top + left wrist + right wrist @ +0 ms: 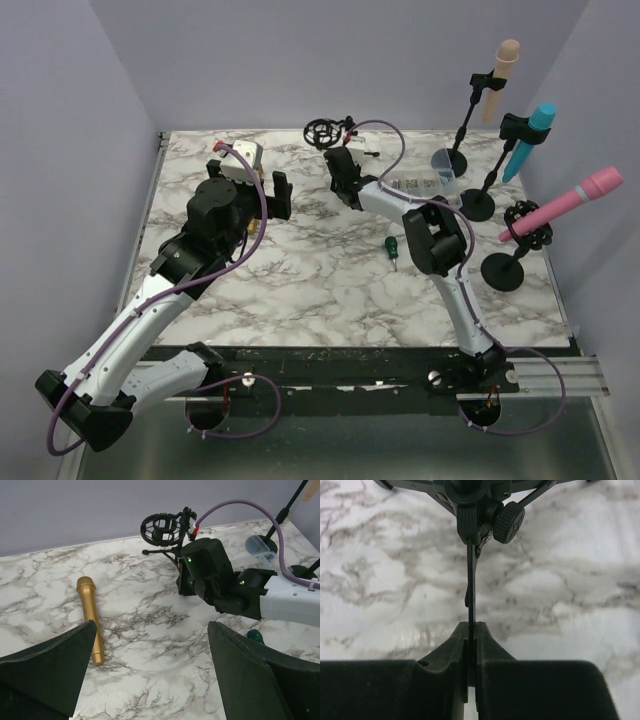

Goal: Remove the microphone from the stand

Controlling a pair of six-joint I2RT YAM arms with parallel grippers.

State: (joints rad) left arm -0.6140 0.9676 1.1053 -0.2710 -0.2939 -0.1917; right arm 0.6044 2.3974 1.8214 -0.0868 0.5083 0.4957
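Right gripper (471,630) clenches the stand leg (471,580) at the far edge of the bench (300,280). Left gripper (152,630) hangs released above the microphone (91,617), which is mostly hidden from overhead.

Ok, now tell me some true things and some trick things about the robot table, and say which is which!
1. The gold microphone lies flat on the table. True.
2. The left gripper is holding the gold microphone. False: it is open and holds nothing.
3. The right gripper is shut on a thin black part of the small black stand. True.
4. The pink microphone lies on the table. False: it sits clipped in a tall stand.
5. The ring holder on the small black stand is empty. True.
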